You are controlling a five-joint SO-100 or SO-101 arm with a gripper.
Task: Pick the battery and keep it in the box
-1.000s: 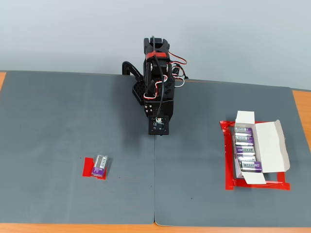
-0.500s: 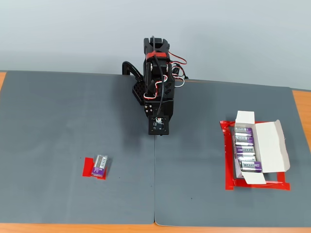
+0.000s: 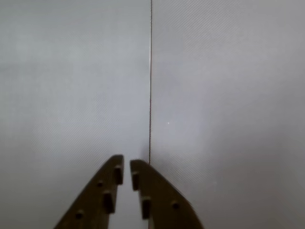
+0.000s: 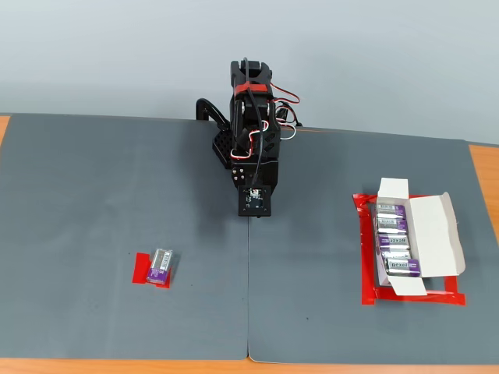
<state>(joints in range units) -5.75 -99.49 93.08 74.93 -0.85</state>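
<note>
In the fixed view a battery (image 4: 161, 265), silver with a purple band, lies on a flat red tape patch at the mat's lower left. The white box (image 4: 433, 234) lies open at the right inside a red tape outline, with several similar packs (image 4: 395, 238) in a row inside it. My arm (image 4: 253, 156) stands folded at the back centre, far from both. In the wrist view my gripper (image 3: 126, 167) points at bare grey mat, its dark fingers (image 3: 107, 195) nearly touching with nothing between them. Neither battery nor box shows in that view.
Two grey mats (image 4: 117, 195) cover the table and meet at a seam (image 3: 150, 95) that runs just past the fingertips. The orange table edge (image 4: 483, 164) shows at the sides and front. A pale wall stands behind the arm.
</note>
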